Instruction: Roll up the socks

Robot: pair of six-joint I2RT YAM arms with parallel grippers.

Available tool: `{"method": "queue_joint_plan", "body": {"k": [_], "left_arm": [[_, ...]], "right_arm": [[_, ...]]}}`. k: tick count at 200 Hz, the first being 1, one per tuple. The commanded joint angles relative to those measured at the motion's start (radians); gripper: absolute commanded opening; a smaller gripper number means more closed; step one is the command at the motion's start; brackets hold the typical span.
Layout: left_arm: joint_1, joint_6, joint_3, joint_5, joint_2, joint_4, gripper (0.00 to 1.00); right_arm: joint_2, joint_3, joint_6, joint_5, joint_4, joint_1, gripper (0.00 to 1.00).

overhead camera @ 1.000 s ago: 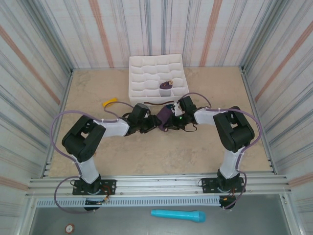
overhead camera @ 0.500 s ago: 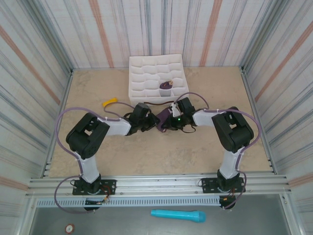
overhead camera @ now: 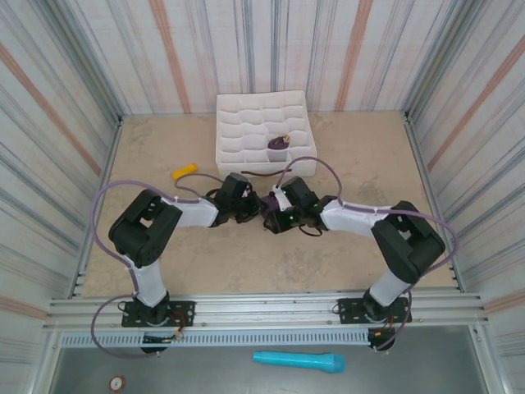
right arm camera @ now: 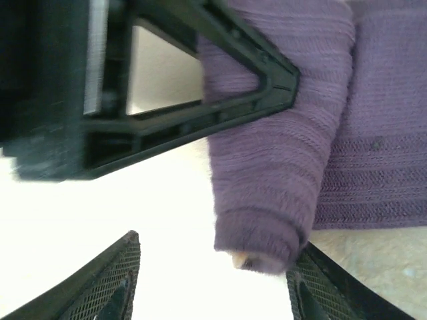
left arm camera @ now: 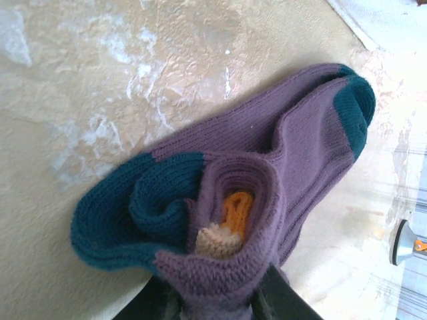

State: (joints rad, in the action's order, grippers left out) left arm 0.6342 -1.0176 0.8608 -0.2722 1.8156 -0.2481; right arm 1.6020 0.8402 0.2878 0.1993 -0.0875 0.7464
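Observation:
The socks (left arm camera: pixel 267 153) lie on the table as a half-rolled purple bundle with dark teal toe and heel, an orange cuff tucked inside the roll. My left gripper (left arm camera: pixel 213 303) is shut on the purple edge of the roll. In the top view the socks (overhead camera: pixel 270 200) sit between my left gripper (overhead camera: pixel 248 207) and my right gripper (overhead camera: pixel 277 215). My right gripper (right arm camera: pixel 217 257) is open, and the purple roll end (right arm camera: pixel 267 220) hangs between its fingers, close to the right fingertip (right arm camera: pixel 313 280). The left gripper's black finger (right arm camera: pixel 220 80) presses across the roll.
A white divided tray (overhead camera: pixel 246 123) stands just behind the grippers, with another rolled sock bundle (overhead camera: pixel 279 146) in one cell. A small yellow-orange object (overhead camera: pixel 184 171) lies at the left. Striped walls enclose the table on three sides.
My right gripper has opened and let go of the socks, and its arm has shifted left. My left gripper has closed onto the roll.

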Motion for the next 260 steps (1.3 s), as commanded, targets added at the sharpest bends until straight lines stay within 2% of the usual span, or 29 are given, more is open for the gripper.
{"method": "queue_joint_plan", "body": {"k": [1,17,43,49,91,112,166,260], "left_arm": [[-0.011,0.029,-0.044,-0.031,-0.037,0.136,0.02],[-0.014,0.056,-0.038,-0.06,-0.056,0.186,0.02],[-0.017,0.098,-0.031,-0.083,-0.087,0.267,0.02],[-0.018,0.105,-0.035,-0.087,-0.093,0.275,0.02],[-0.022,0.209,-0.037,-0.131,-0.114,0.302,0.02],[-0.029,0.217,-0.042,-0.144,-0.109,0.309,0.02],[-0.029,0.116,-0.061,-0.142,-0.108,0.28,0.02],[-0.025,0.055,-0.078,-0.15,-0.12,0.267,0.02]], "right_arm": [[-0.085,-0.035,-0.119,-0.195,-0.017,0.073,0.66],[-0.128,-0.062,-0.167,-0.269,0.009,0.129,0.73],[-0.173,-0.087,-0.245,-0.391,0.034,0.214,0.76],[-0.182,-0.09,-0.263,-0.421,0.039,0.234,0.8],[-0.216,-0.118,-0.349,-0.524,0.068,0.316,0.81],[-0.22,-0.133,-0.357,-0.509,0.089,0.323,0.8],[-0.159,-0.188,-0.351,-0.526,0.227,0.355,0.74],[0.04,-0.205,-0.372,-0.658,0.45,0.373,0.63]]}}
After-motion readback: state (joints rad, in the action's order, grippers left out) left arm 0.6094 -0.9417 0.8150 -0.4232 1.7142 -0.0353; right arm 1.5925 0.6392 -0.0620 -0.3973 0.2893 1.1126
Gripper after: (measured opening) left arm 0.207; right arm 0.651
